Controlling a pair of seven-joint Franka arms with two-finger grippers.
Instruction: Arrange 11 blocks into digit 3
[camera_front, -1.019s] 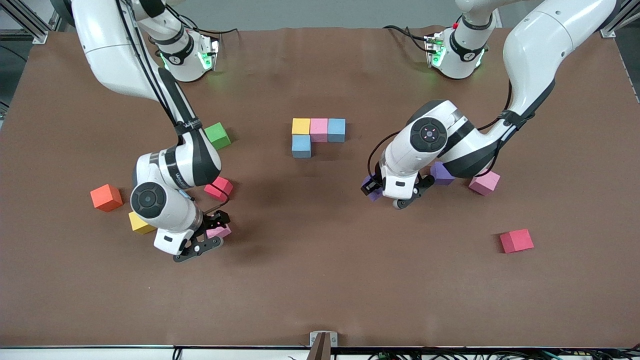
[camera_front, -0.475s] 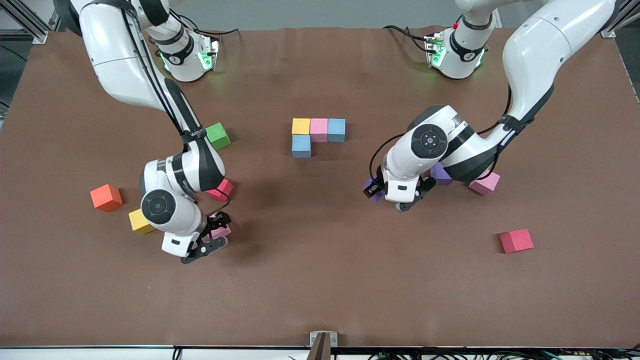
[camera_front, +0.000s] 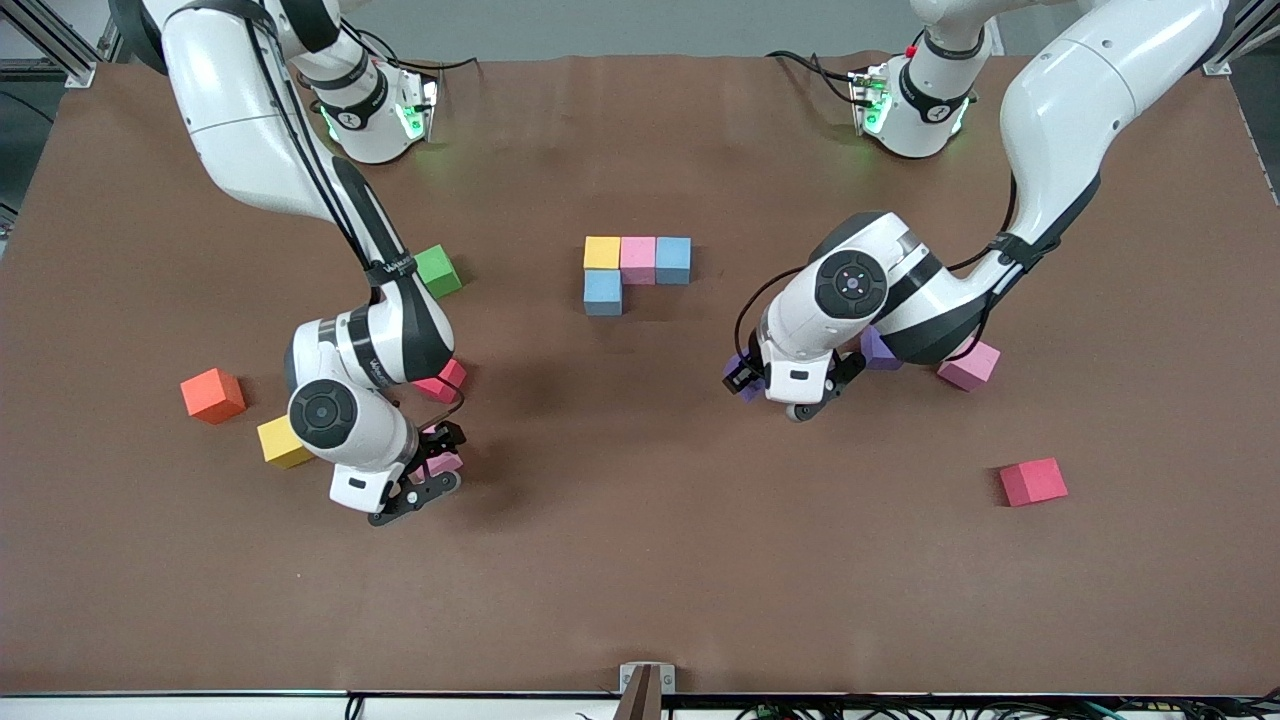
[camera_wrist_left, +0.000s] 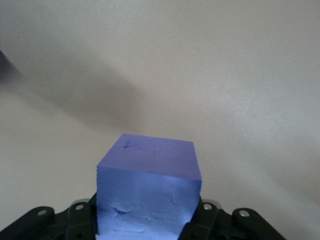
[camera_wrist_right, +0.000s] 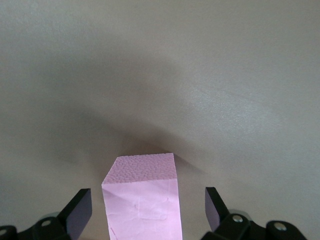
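Four blocks touch in mid-table: yellow (camera_front: 602, 252), pink (camera_front: 638, 258) and light blue (camera_front: 673, 259) in a row, with another light blue (camera_front: 603, 292) nearer the camera against the yellow. My left gripper (camera_front: 745, 378) (camera_wrist_left: 148, 222) is shut on a purple block (camera_front: 748, 391) (camera_wrist_left: 148, 190), held well above the table. My right gripper (camera_front: 433, 462) (camera_wrist_right: 147, 210) stands open astride a pink block (camera_front: 442, 464) (camera_wrist_right: 142, 200) lying on the table, with a gap at each finger.
Loose toward the left arm's end are a purple block (camera_front: 878, 348), a pink block (camera_front: 968, 365) and a red block (camera_front: 1033, 481). Toward the right arm's end lie a red block (camera_front: 443, 381), a yellow block (camera_front: 279, 443), an orange cube (camera_front: 212, 395) and a green cube (camera_front: 436, 270).
The left hand has drifted slightly toward the robots' bases with the purple block. The right hand has shifted a little around the pink block, still open. No block on the table moved.
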